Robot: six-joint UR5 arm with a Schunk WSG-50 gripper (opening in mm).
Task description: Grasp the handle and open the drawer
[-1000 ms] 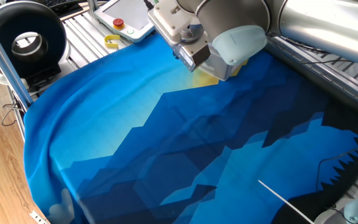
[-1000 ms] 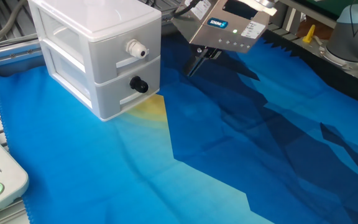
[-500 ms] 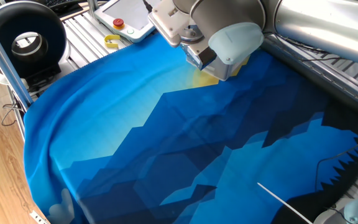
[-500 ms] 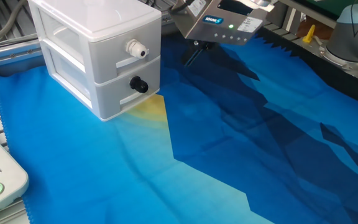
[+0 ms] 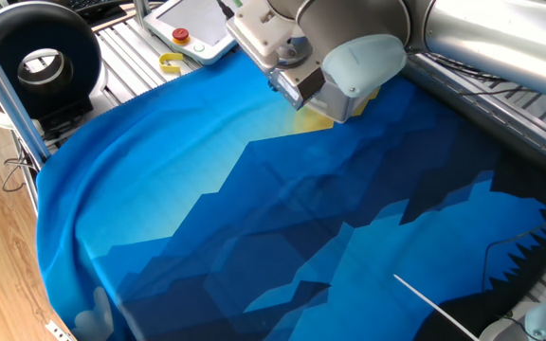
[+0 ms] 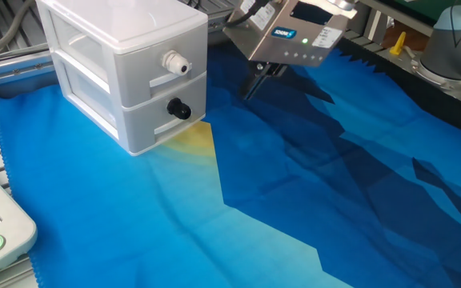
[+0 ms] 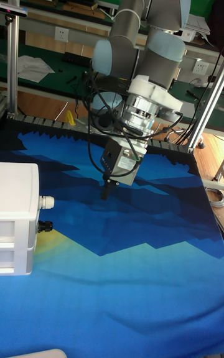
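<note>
The drawer (image 6: 146,124) is the lower one of a small white two-drawer box and looks closed. Its handle (image 6: 178,109) is a round black knob on the front face. The upper drawer carries a white knob (image 6: 173,61). My gripper (image 6: 254,86) hangs tilted above the blue cloth, to the right of the handle and well apart from it. Its dark fingers are pressed together with nothing between them. In the tall fixed view the gripper (image 7: 105,193) is right of and slightly above the handle (image 7: 43,226). My arm (image 5: 349,57) hides the drawer in one fixed view.
A blue and yellow cloth (image 6: 294,200) covers the table. A teach pendant (image 5: 192,24) with a red button (image 5: 180,36) lies past the cloth's far edge, next to a yellow piece (image 5: 171,63). A black round device (image 5: 36,57) stands at the left. Metal posts (image 7: 11,35) flank the table.
Half a second ago the gripper was a little higher and closer to the box. It has come back down to about where it was a second ago.
</note>
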